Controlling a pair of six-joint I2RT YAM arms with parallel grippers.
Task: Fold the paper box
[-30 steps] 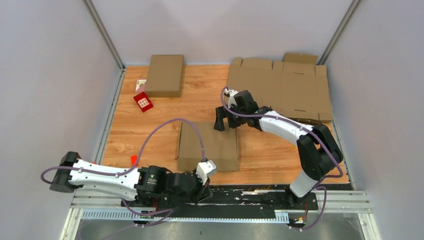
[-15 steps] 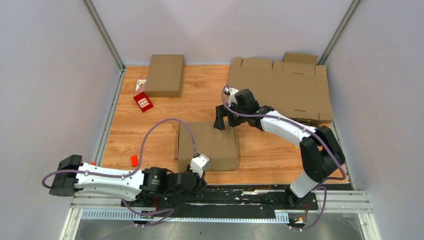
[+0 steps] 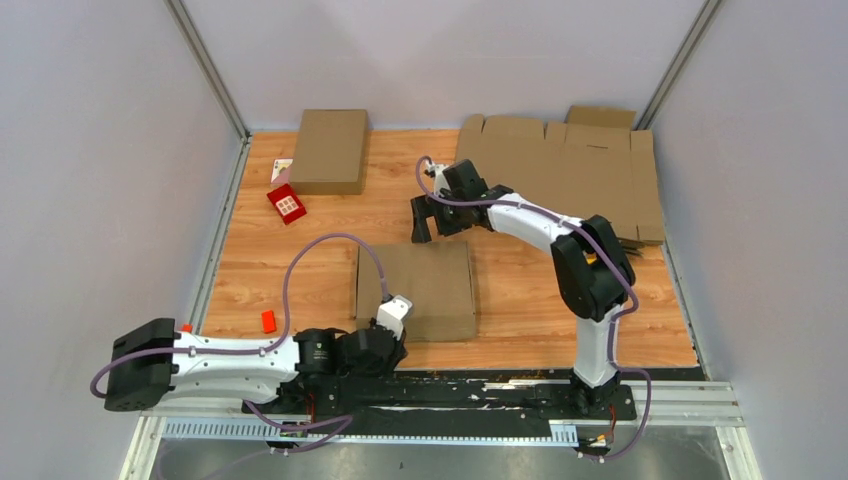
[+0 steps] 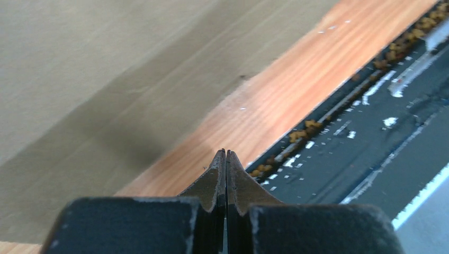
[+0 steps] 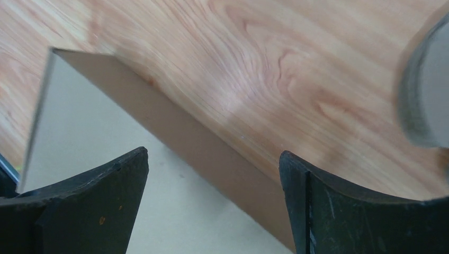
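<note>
Top external view: at the left, our left gripper (image 4: pixel 226 156) lies low, fingers pressed together and empty, just off the near edge of the paper box (image 3: pixel 415 290), likely parked clear. The box looks folded shut in the middle of the table (image 3: pixel 300 265). Our right gripper (image 5: pixel 213 154) hovers over its far edge, spread wide and empty. There is open wood all round it, and the pile of blanks (image 3: pixel 570 180) lies well apart at the right.

Blurred paper box (image 4: pixel 79 69), cut off top-left.
</note>
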